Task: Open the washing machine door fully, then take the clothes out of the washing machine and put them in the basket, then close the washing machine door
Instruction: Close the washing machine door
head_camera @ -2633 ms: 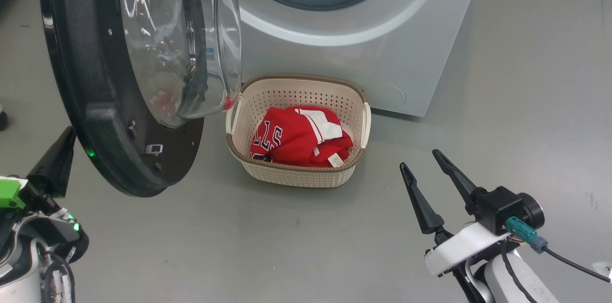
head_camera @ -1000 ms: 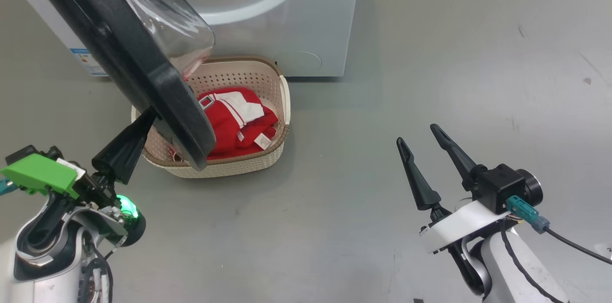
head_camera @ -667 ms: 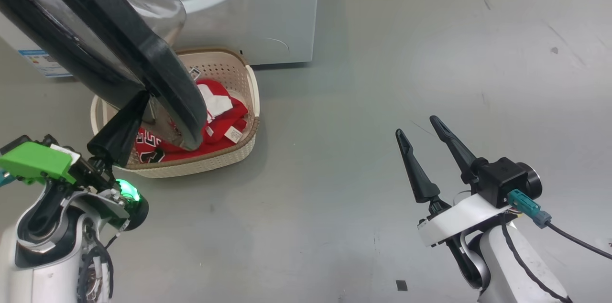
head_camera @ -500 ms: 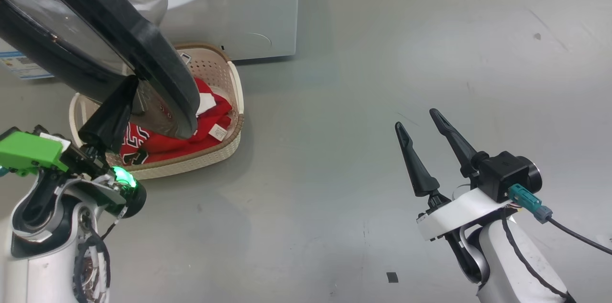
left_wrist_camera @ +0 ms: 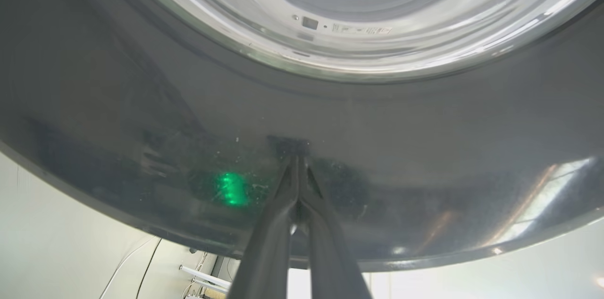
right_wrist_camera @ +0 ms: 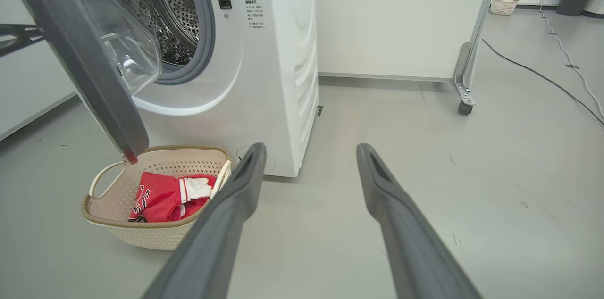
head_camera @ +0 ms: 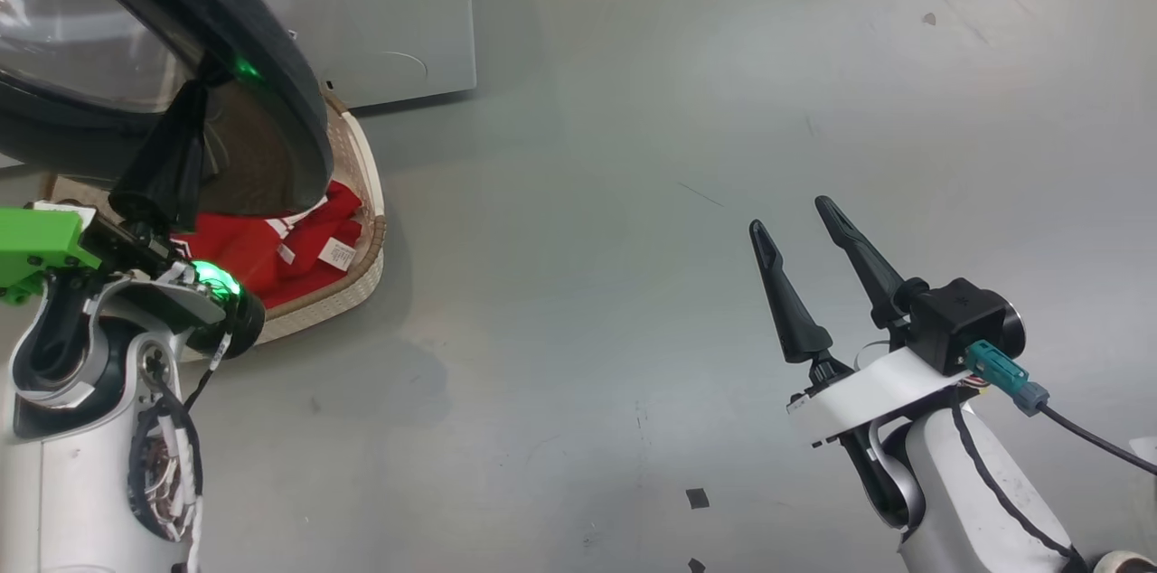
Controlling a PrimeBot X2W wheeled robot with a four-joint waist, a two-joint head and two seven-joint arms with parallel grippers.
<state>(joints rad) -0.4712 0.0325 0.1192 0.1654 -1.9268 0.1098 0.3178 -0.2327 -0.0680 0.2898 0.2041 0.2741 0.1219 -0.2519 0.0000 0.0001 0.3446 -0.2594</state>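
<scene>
Head view: the left hand is shown with its two dark fingers pressed together, nothing pinched between them, and its tips laid against the glossy black rim of the door. A green lamp on the left wrist is seen mirrored in that rim. The right hand is held spread and empty above the grey floor, well apart from the washing machine. The basket is partly covered by the door, and the red clothes are seen lying inside it.

Left wrist view: the closed tips of the left hand are met by their own reflection on the outer face of the door, below the clear glass bowl.

Right wrist view: between and beyond the spread fingers of the right hand, the washing machine is seen from the front and side. The door is shown partly open, standing at an angle to the front, with its lower edge above the back rim of the basket. The basket is set on the floor just before the machine, and the clothes are heaped in it. The steel drum is visible through the opening. A white wheeled partition stands behind.
</scene>
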